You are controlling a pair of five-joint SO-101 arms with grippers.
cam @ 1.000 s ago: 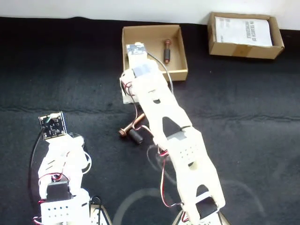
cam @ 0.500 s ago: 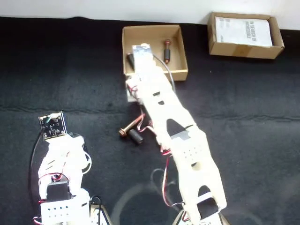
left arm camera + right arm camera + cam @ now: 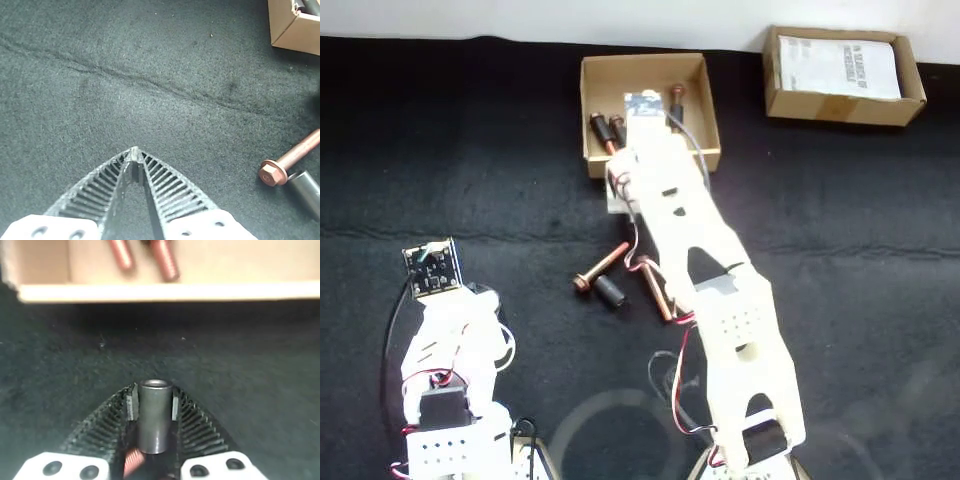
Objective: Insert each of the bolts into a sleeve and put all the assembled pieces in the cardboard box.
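Gripping a dark sleeve (image 3: 152, 422) by its sides in the right end effector (image 3: 152, 400), bore pointing ahead, with a copper bolt thread (image 3: 131, 462) showing on the bench behind the sleeve. Hanging just short of the near wall of the cardboard box (image 3: 165, 292), above the black cloth of the bench (image 3: 250, 355). Stretched forward, in the high view, along the right arm (image 3: 720, 290) to that open box, wrist over the box's near edge. Holding inside the box two sleeved bolts (image 3: 610, 130) side by side toward one wall and a third piece (image 3: 676, 93) partly hidden by the wrist. Carrying on the bench beside the arm a loose copper bolt (image 3: 602, 267) with a loose sleeve (image 3: 610, 291) just beside its head, plus another bolt (image 3: 658, 288) partly under the arm. Clenched tip to tip on nothing at the left end effector (image 3: 134, 150), low over bare cloth, with the loose bolt and loose sleeve near. Bearing at the bench's far right corner a second cardboard box (image 3: 840, 108) with a printed sheet (image 3: 840, 65) inside.
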